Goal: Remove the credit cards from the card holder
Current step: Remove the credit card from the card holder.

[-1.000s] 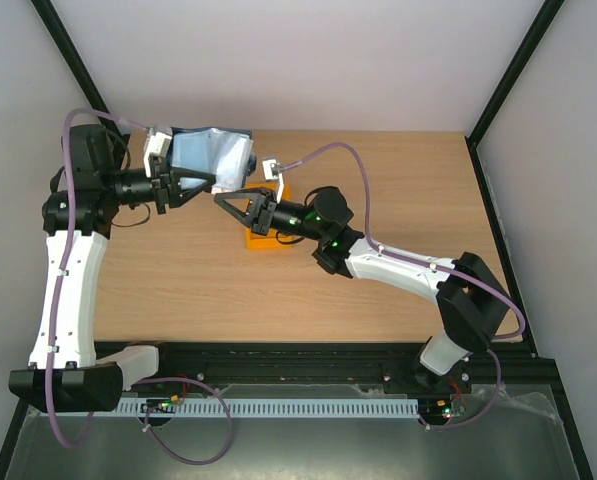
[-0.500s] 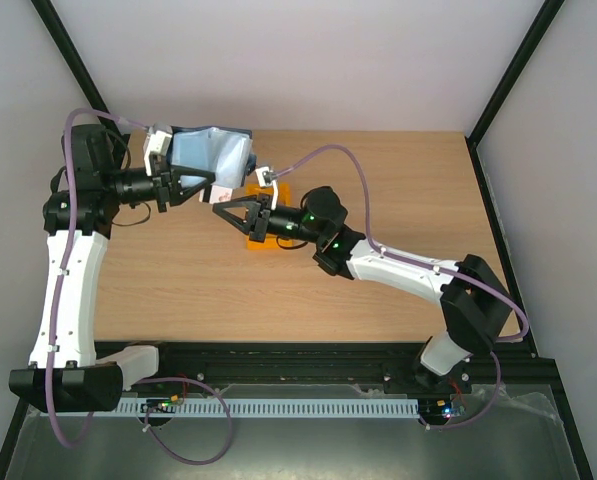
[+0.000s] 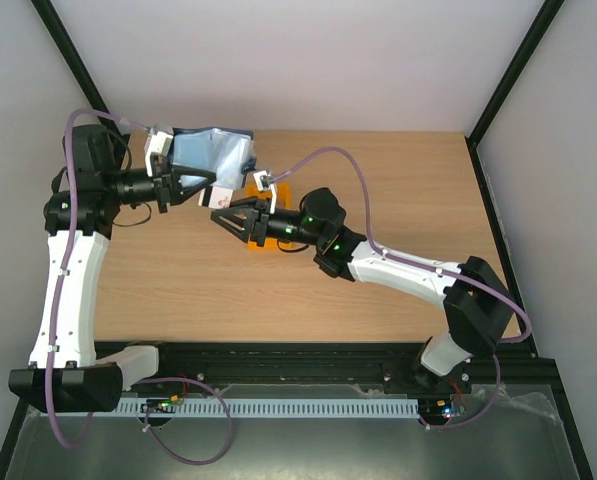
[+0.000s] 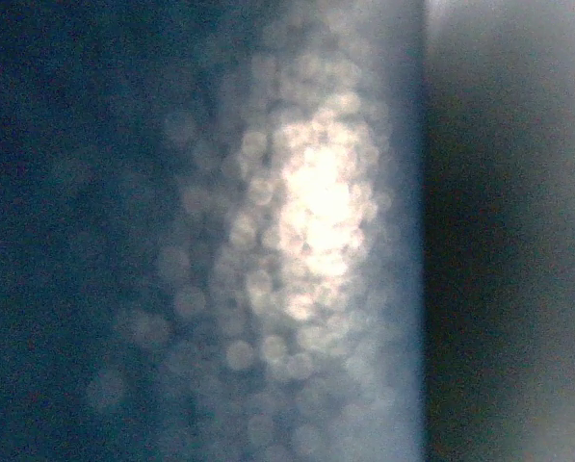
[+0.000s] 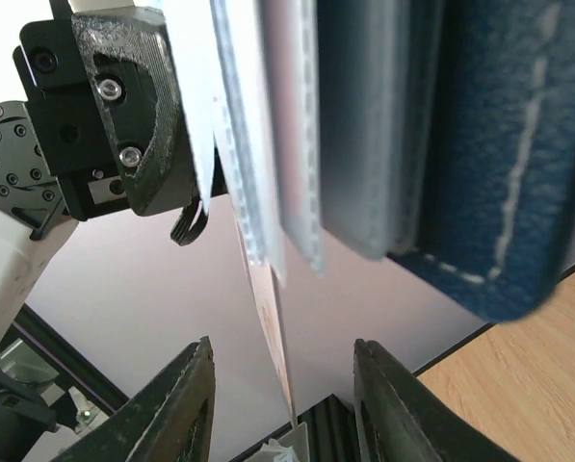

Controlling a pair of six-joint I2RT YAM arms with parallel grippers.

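While the left fingers (image 3: 188, 186) clamp the card holder (image 3: 216, 150) aloft toward the counter's (image 3: 398, 180) eleven o'clock, the right fingers (image 5: 186, 404) stand apart, straddling one protruding credit card (image 5: 273, 358).

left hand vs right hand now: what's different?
Left hand is shut on the dark navy folding card holder; right hand is open, fingers either side of a thin pale card poking from that holder, not touching it. Left hand reaches in from the left, right hand from the right. Both black, raised above the wooden table.
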